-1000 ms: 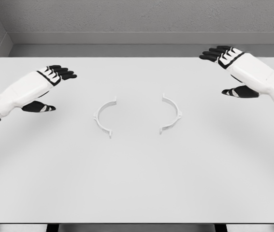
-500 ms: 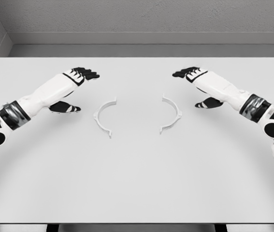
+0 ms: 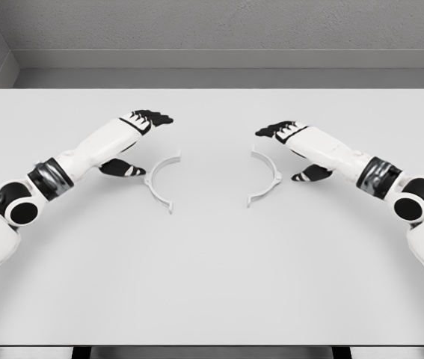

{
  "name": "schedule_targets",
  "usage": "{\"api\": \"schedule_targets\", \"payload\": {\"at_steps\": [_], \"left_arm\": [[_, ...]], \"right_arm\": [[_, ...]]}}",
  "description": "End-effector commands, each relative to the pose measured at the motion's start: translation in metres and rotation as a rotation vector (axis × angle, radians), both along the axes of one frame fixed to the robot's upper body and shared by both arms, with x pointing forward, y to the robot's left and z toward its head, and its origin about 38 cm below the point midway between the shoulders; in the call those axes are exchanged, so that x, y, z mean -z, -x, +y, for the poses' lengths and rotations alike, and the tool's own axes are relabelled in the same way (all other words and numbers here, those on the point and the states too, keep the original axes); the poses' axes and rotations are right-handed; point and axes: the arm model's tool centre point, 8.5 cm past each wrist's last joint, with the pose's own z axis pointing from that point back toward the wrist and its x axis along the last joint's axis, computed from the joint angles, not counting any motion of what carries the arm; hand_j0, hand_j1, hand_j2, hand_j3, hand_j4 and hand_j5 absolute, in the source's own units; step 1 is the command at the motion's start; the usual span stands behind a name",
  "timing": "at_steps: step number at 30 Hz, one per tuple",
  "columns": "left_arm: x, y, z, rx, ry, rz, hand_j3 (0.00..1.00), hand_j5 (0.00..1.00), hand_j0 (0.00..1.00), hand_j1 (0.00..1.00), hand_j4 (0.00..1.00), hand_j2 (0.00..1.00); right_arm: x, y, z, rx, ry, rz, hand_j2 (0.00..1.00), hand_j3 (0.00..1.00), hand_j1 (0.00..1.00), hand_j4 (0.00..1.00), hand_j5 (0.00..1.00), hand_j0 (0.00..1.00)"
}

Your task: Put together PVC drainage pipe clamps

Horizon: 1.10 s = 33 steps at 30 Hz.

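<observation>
Both hands have come inward toward the middle of the tabletop (image 3: 212, 284) since the earlier frames, when they were out near its left and right edges. Now the left hand (image 3: 135, 142) is just to the left of the left clamp half (image 3: 159, 182), a little to its far side, and the right hand (image 3: 295, 148) is just to the right of the right clamp half (image 3: 265, 176). Each hand is wide: the dark fingers are stretched forward and the thumb hangs lower, with a clear gap between them, and nothing is held. It cannot be told for sure whether the thumbs touch the tabletop or hover above it.

Neither clamp half has moved. They lie flat near the middle of the tabletop, apart from each other, with their open sides facing each other like two brackets. The small lugs at their ends do not meet.

For the task this seems to be the end of the approach. No grasp is made yet, and the joining is not begun. The next move probably needs each hand to close on the outer curve of its half and then bring the two together so the lugs line up. The halves are thin and lie low, so the fingers may slip over them or push them away.
</observation>
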Motion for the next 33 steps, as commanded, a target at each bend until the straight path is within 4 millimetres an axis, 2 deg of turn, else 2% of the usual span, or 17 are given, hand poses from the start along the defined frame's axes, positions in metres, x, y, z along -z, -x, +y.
{"api": "schedule_targets", "payload": {"at_steps": [1,9,15,20,33], "left_arm": [[0.002,-0.001,0.002,-0.009,0.007,0.007,1.00,1.00,1.00,1.00,1.00,1.00],[0.011,-0.005,0.016,-0.047,-0.011,0.038,1.00,1.00,1.00,1.00,1.00,1.00],[0.015,-0.005,0.013,-0.047,-0.009,0.047,1.00,1.00,1.00,1.00,1.00,1.00],[0.016,-0.005,0.013,-0.048,-0.009,0.048,1.00,1.00,1.00,1.00,1.00,1.00],[0.025,-0.003,0.005,-0.035,-0.008,0.070,1.00,1.00,1.00,1.00,1.00,1.00]], "right_arm": [[0.009,0.000,0.000,0.005,-0.003,0.029,1.00,1.00,1.00,1.00,1.00,1.00],[0.007,-0.001,-0.002,0.011,-0.005,0.024,1.00,1.00,1.00,1.00,1.00,1.00],[0.001,-0.004,0.000,0.008,-0.010,0.012,1.00,1.00,1.00,1.00,1.00,1.00],[0.005,-0.009,0.009,0.005,-0.029,0.024,1.00,1.00,1.00,1.00,1.00,1.00],[0.006,-0.012,0.013,0.004,-0.036,0.030,1.00,1.00,1.00,1.00,1.00,1.00]]}}
